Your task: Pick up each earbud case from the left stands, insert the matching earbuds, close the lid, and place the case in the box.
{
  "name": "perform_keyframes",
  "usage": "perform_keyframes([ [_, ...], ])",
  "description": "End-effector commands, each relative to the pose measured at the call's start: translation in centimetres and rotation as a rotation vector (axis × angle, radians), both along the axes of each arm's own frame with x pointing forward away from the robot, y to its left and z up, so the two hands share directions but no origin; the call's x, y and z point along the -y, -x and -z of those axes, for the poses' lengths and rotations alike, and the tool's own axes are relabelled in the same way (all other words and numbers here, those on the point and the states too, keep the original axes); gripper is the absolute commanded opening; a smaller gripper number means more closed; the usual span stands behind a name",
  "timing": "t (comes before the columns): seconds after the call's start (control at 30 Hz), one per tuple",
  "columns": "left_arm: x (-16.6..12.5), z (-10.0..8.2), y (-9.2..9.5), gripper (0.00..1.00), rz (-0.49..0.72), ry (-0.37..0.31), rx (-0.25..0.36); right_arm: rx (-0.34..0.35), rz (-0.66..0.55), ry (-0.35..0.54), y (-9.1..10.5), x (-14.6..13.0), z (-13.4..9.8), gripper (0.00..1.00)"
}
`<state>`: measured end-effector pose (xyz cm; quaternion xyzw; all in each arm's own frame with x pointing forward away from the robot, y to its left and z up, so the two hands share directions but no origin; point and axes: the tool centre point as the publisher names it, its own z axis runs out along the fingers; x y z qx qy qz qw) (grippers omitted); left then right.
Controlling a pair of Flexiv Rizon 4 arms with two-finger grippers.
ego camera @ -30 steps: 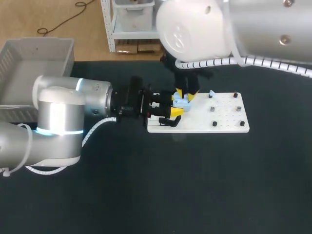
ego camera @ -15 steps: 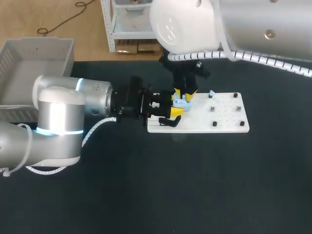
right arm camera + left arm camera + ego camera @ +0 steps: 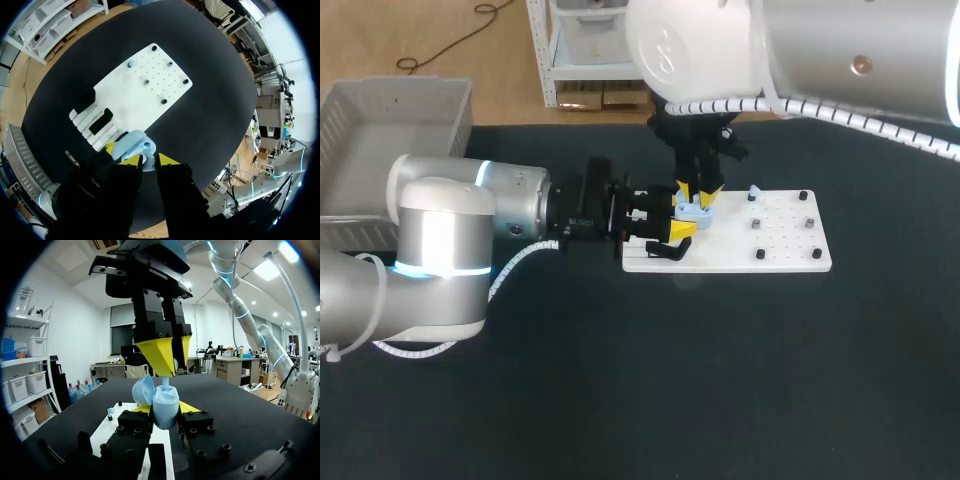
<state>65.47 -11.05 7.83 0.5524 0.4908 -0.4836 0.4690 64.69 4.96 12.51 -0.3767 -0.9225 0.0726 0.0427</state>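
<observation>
The left gripper (image 3: 165, 409) is clamped on the open blue case (image 3: 165, 401), with its lid (image 3: 142, 389) tipped back, over the left end of the white board (image 3: 780, 252). The right gripper (image 3: 148, 160), pointing down over the case, pinches an earbud (image 3: 165, 382) at the case's mouth. The grey box (image 3: 380, 108) sits at the far left, well apart.

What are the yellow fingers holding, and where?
The left gripper clamps the open blue earbud case by its sides. The right gripper pinches an earbud by its top, over the case.
</observation>
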Motion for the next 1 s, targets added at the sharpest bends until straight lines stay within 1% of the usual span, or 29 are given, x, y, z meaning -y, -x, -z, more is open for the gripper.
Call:
perform_keyframes([
  [0.03,0.0,0.0,0.0,0.0,0.002,-0.001,0.0,-0.001,0.007,0.001,0.0,0.2,0.1,0.0],
  [1.0,0.0,0.0,0.0,0.0,0.002,-0.001,0.0,0.013,-0.001,0.026,-0.4,0.5,1.3,0.0],
])
